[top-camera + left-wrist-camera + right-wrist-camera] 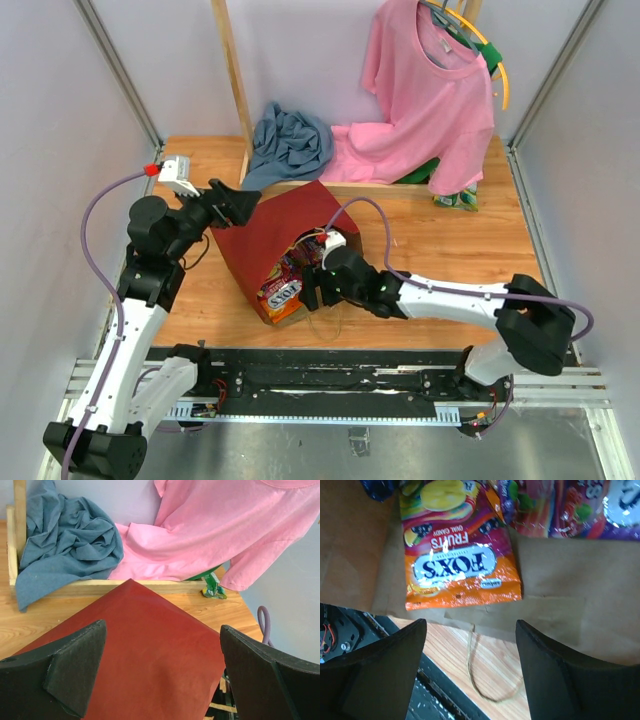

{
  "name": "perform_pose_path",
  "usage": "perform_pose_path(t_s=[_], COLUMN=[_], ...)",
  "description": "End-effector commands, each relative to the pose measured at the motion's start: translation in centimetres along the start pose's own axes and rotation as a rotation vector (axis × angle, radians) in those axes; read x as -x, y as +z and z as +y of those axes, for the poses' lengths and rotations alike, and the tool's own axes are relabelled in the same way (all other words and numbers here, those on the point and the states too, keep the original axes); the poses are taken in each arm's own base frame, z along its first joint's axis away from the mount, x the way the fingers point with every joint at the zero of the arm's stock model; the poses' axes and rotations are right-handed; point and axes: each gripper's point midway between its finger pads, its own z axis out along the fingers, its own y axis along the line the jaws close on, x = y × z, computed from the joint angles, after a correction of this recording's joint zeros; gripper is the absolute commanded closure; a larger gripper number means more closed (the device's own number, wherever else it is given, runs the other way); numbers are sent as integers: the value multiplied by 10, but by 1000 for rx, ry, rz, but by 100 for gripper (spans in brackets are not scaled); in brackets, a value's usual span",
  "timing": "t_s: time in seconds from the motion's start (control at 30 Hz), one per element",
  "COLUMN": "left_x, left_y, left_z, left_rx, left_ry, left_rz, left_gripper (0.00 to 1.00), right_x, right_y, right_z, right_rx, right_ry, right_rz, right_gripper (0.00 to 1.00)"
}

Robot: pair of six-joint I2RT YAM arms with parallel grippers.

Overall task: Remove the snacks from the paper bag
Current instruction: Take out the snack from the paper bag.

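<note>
The paper bag [275, 235] lies on its side, dark red side up, mouth toward the near edge. Snacks show at its mouth [283, 291]. In the right wrist view an orange Fox's candy packet [456, 560] lies on the bag's brown inner paper [570, 585], with a purple packet [570, 507] and a blue packet corner [377, 487] behind it. My right gripper [308, 290] [470, 672] is open and empty just outside the mouth, over the twine handle [480, 677]. My left gripper [247, 205] [162, 672] is open over the bag's red side [155, 650].
A wooden frame at the back holds a blue-grey cloth [290, 140] [65, 545] and a hanging pink shirt [430, 100] [225, 530]. A green-yellow packet [458, 198] [214, 587] lies under the shirt's hem. The black rail [330, 380] runs along the near edge.
</note>
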Motion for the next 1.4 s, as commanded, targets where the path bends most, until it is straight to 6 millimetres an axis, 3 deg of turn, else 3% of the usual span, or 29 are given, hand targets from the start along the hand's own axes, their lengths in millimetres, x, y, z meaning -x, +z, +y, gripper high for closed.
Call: perform_pose_path(t_s=[0.0, 0.2, 0.37, 0.67, 0.77, 0.87, 1.07, 1.37], left_x=[10, 7, 5, 2, 1, 1, 3, 15], left_y=[-6, -10, -13, -14, -15, -15, -16, -19], left_z=[-4, 1, 4, 8, 9, 10, 8, 3], left_rx=[2, 29, 43, 59, 63, 65, 61, 67], left_ry=[41, 63, 78, 93, 97, 97, 93, 88], left_rz=[-22, -15, -11, 0, 3, 4, 0, -30], left_gripper=[0, 0, 0, 0, 0, 0, 0, 0], right_x=[22, 12, -5, -38, -47, -46, -34, 13], right_y=[18, 46, 67, 85, 87, 86, 73, 18], right_z=[21, -5, -12, -22, -21, -17, -13, 16], right_rx=[89, 48, 44, 33, 54, 87, 103, 203], right_ry=[-18, 42, 67, 144, 184, 221, 221, 216], right_rz=[-62, -36, 21, 84, 85, 61, 15, -121], right_gripper=[27, 32, 37, 40, 51, 62, 98, 99])
